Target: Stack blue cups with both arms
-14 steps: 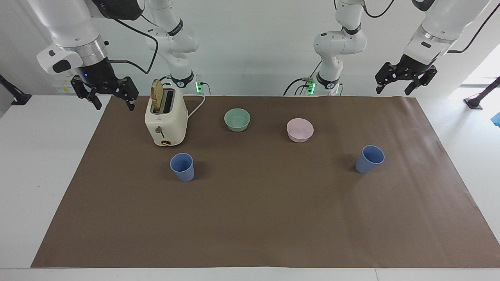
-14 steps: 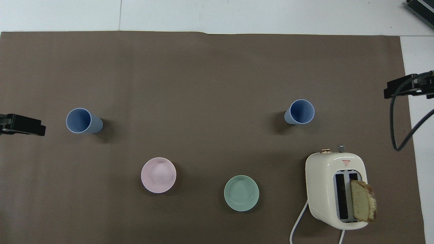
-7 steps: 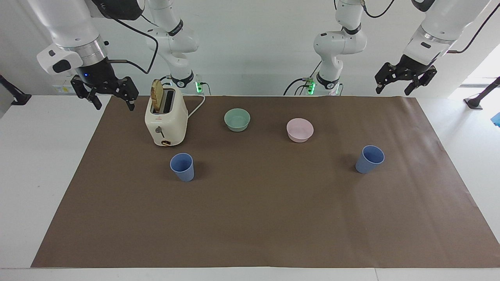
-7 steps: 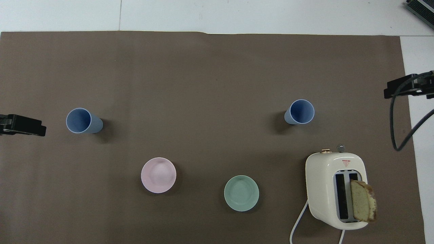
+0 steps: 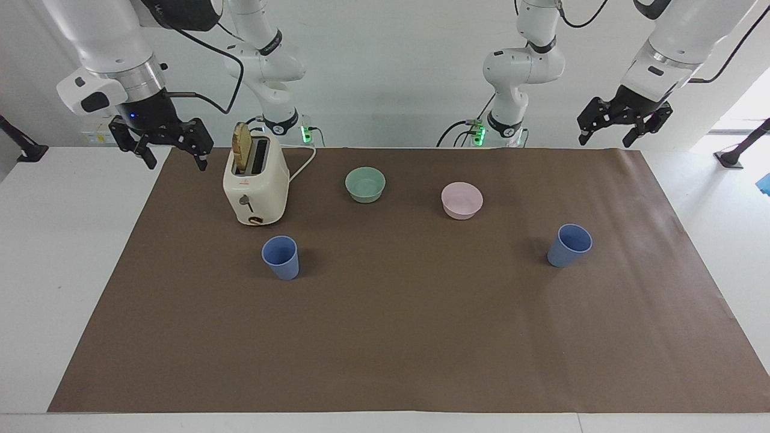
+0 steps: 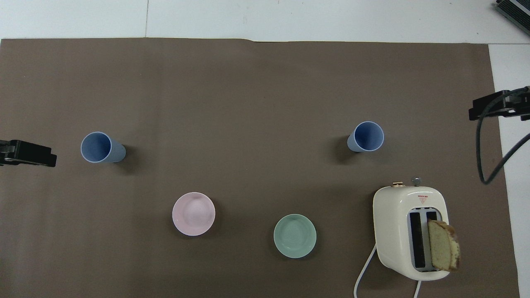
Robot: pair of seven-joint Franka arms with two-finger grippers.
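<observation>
Blue cups stand upright and well apart on the brown mat covering the counter (image 5: 36, 252). Taking the toaster (image 5: 255, 186) as the landmark, one cup (image 5: 281, 257) sits just beside it, a little farther from the robots; the other cup (image 5: 568, 245) is well away from it, toward the left arm's end of the counter.

The right end effector (image 5: 162, 144) hangs in the air next to the toaster, over the mat's edge at the right arm's end, fingers spread and holding nothing. The left end effector (image 5: 624, 123) hangs over the mat's corner well away from the toaster, also spread and empty. Neither cup is touched; stacking has not begun.

I judge the step in hand to be the approach. To do it well, each arm should come down on its own nearby cup with fingers spread either side of the wall, gripping below the rim so the taper does not let it slip. The right arm needs to steer clear of the toaster and the bread slice (image 5: 242, 148) sticking out of it. One cup should then be held steady while the other is lowered straight in, rims aligned.

Compared with a second ago, the cups, the green bowl (image 5: 365, 184) and the pink bowl (image 5: 461, 200) have not shifted; the right end effector has not moved, and the left looks unchanged.
</observation>
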